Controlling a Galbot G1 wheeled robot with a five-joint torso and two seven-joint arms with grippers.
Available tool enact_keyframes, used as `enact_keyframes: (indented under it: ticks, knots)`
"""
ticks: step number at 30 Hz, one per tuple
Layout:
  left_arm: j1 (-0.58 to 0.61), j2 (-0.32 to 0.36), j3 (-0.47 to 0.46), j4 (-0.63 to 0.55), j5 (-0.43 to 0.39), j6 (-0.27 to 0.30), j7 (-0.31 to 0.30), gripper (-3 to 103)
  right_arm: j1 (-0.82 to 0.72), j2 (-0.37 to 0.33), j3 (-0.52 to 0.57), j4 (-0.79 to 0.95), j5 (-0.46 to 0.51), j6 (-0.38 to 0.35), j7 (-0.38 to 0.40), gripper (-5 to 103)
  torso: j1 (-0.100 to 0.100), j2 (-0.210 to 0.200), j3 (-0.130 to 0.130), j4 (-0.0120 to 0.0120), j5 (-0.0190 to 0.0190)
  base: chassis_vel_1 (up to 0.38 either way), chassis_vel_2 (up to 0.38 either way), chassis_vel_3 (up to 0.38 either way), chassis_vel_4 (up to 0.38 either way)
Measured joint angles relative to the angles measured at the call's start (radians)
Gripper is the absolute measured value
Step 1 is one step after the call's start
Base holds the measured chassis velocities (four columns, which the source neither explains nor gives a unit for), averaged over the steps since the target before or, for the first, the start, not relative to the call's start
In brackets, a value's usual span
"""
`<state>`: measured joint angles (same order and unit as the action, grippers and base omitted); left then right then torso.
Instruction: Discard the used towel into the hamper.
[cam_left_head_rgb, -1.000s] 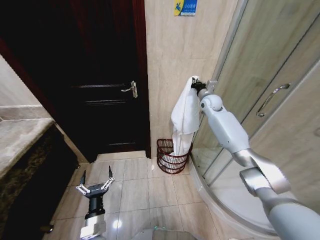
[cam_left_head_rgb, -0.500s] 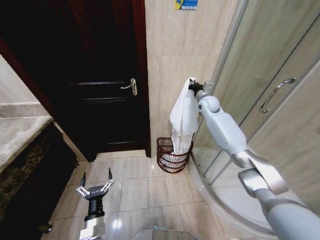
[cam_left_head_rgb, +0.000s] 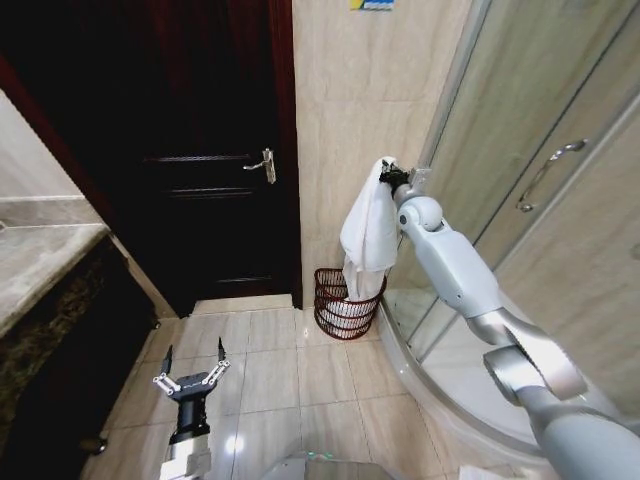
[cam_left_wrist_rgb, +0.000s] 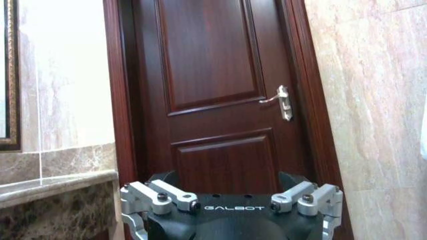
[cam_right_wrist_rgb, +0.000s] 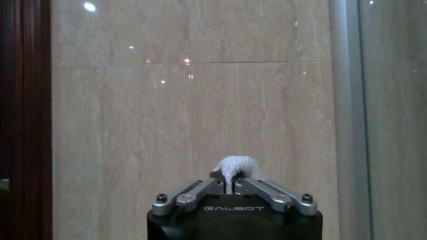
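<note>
A: Bathroom corner, beige stone wall (cam_left_head_rgb: 350, 90) between a dark wooden door (cam_left_head_rgb: 200, 150) and a glass shower enclosure (cam_left_head_rgb: 540, 130), pale tiled floor (cam_left_head_rgb: 290, 370) below. Where is the towel?

B: Up in the air. The white towel (cam_left_head_rgb: 368, 228) hangs from the right gripper (cam_left_head_rgb: 388, 176), which is raised near the wall beside the shower frame. In the right wrist view the gripper is pinched tight on a tuft of the cloth (cam_right_wrist_rgb: 233, 164), fingers (cam_right_wrist_rgb: 200, 189) drawn together around it.

A: And the hamper?

B: The hamper (cam_left_head_rgb: 342, 303) stands on the floor against the wall, directly under the hanging cloth. The towel's lower end reaches down to its rim and seems to dip inside, though I cannot tell how far.

A: So the drop is close?

B: I judge so. To do it well, the arm should keep the cloth centred over the opening and come lower before letting go, so the bulk folds into the basket and does not drape over the slatted side. Only the bottom end is in; a release from this height could leave a fold hanging outside the rim.

A: The other arm?

B: The left gripper (cam_left_head_rgb: 190, 380) is parked low over the floor tiles, well apart from the hamper, its fingers (cam_left_wrist_rgb: 163, 195) spread wide and holding nothing, facing the door with its metal handle (cam_left_wrist_rgb: 283, 102)
</note>
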<state>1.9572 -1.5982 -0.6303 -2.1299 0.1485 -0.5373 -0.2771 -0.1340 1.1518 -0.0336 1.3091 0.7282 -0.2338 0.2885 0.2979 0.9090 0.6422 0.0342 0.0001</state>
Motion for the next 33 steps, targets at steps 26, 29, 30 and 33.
enact_keyframes:
  ticks: [26, 29, 30, 33]
  knots:
    - [0.012, -0.005, 0.005, -0.002, 0.027, -0.006, 0.0, 100, -0.045, -0.022, 0.024, 0.058, 0.005, 0.009, 0.009, 3, -0.047, -0.107, -0.06, 0.0, -0.0002, -0.02, 0.024, 0.022, -0.024]
    - [0.012, -0.004, 0.005, -0.002, 0.027, -0.006, 0.0, 100, -0.07, -0.023, 0.033, 0.083, 0.004, 0.009, 0.02, 3, -0.052, -0.119, -0.067, 0.0, -0.0001, -0.17, 0.178, 0.185, -0.19]
    - [0.012, -0.004, 0.005, -0.002, 0.027, -0.006, 0.0, 100, -0.089, -0.024, 0.041, 0.104, 0.003, 0.007, 0.03, 3, -0.054, -0.125, -0.07, 0.0001, -0.0002, -0.16, 0.186, 0.19, -0.174]
    - [0.011, -0.004, 0.004, -0.001, 0.027, -0.006, 0.0, 100, -0.131, -0.025, 0.058, 0.152, -0.004, 0.001, 0.052, 3, -0.059, -0.136, -0.076, 0.0001, -0.0002, -0.165, 0.163, 0.187, -0.154]
